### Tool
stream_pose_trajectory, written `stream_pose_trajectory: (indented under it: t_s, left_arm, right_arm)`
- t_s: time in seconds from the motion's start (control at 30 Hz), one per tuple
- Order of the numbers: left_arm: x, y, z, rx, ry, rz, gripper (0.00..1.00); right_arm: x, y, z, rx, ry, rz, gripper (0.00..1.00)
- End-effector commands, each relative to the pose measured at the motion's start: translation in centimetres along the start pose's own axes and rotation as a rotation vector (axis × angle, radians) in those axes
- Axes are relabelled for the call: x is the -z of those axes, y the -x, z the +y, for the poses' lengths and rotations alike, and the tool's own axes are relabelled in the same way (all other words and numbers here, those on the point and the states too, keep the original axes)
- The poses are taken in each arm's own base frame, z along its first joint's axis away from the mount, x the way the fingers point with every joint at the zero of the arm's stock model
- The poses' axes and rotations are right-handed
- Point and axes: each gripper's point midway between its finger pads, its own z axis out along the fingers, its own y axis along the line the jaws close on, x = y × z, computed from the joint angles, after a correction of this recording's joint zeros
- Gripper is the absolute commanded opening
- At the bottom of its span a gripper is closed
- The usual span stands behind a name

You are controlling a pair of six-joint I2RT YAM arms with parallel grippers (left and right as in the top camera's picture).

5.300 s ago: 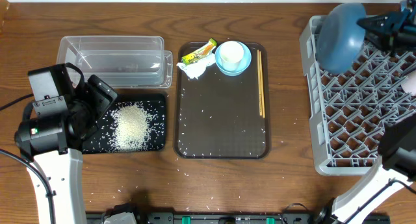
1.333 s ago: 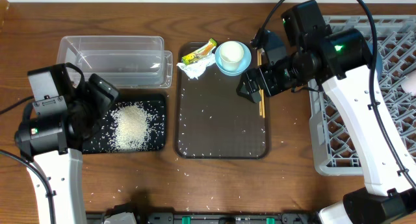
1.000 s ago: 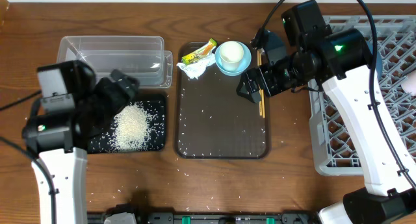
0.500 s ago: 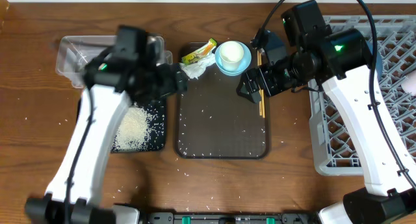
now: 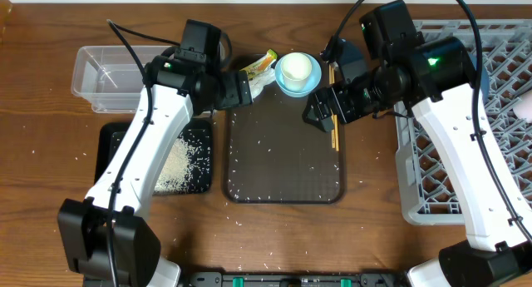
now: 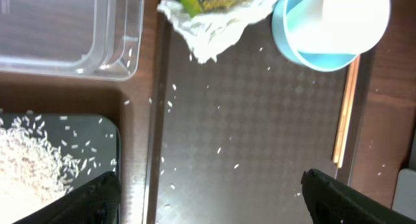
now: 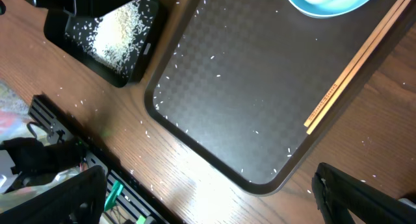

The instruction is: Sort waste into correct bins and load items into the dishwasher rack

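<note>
rice heap (image 5: 170,166): sits in the black tray (image 5: 112,145); stray grains lie over the brown serving tray (image 5: 283,154) and the table (image 5: 374,237)
snack wrapper (image 6: 208,0): lies on the paper scrap (image 6: 214,29) at the serving tray's far-left corner
paper scrap: crumpled, only its tip at the tray rim, just beside the bowl
cup (image 5: 298,68): stands inside the light blue bowl (image 5: 297,86), at the far edge of the serving tray
chopsticks (image 7: 351,71): paired, flat along the serving tray's right edge, next to the bowl
clear tub (image 5: 108,71): behind the black tray, left of the serving tray
dishwasher rack (image 5: 509,71): right of the serving tray, partly hidden by the right arm
left gripper (image 6: 211,191): jaws wide apart, nothing between them; hangs over the tray's far-left corner near the scrap
right gripper (image 7: 208,191): jaws wide apart, holding nothing; above the chopsticks, not touching
</note>
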Motion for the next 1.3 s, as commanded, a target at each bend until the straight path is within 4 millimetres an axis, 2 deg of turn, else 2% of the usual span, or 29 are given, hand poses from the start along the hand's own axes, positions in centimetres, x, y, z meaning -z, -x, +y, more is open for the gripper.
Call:
stream_pose_trajectory:
  t_s: [0.0,0.17,0.33,0.5,0.6,0.73,0.9,1.03,1.13,1.27]
  left_arm:
    - [0.5,1.2,-0.1,-0.02,0.007,-0.042,0.92]
    - [0.6,1.6,0.1,-0.021,0.019,-0.06,0.92]
    - [0.8,2.8,2.1,-0.002,0.107,-0.113,0.92]
    - [1.1,2.6,3.5,0.038,0.105,-0.085,0.92]
    - [1.5,2.3,3.5,0.059,0.063,-0.065,0.92]
    - [3.1,2.8,4.8,0.092,0.068,-0.097,0.92]
    - [6.4,4.0,7.7,0.176,0.081,-0.183,0.92]
    - [9.0,4.4,11.5,0.273,0.117,-0.237,0.92]
    - [10.0,3.8,14.3,0.347,0.153,-0.231,0.92]
    - [10.5,3.2,16.7,0.413,0.184,-0.22,0.92]
  right_arm:
    - [-0.1,-0.1,0.3,0.02,0.001,0.001,0.99]
    - [-0.1,-0.1,0.3,0.021,0.001,0.001,0.99]
    - [-0.1,-0.1,0.3,0.021,0.001,0.001,0.99]
    - [-0.1,-0.1,0.3,0.02,0.001,0.001,0.99]
    - [-0.1,-0.1,0.3,0.02,0.001,0.001,0.99]
    - [-0.1,-0.1,0.3,0.02,0.001,0.001,0.99]
    - [-0.1,-0.1,0.3,0.02,0.001,0.001,0.99]
    - [-0.1,-0.1,0.3,0.02,0.001,0.001,0.99]
    - [-0.1,-0.1,0.3,0.021,0.001,0.001,0.99]
    - [-0.1,-0.1,0.3,0.021,0.001,0.001,0.99]
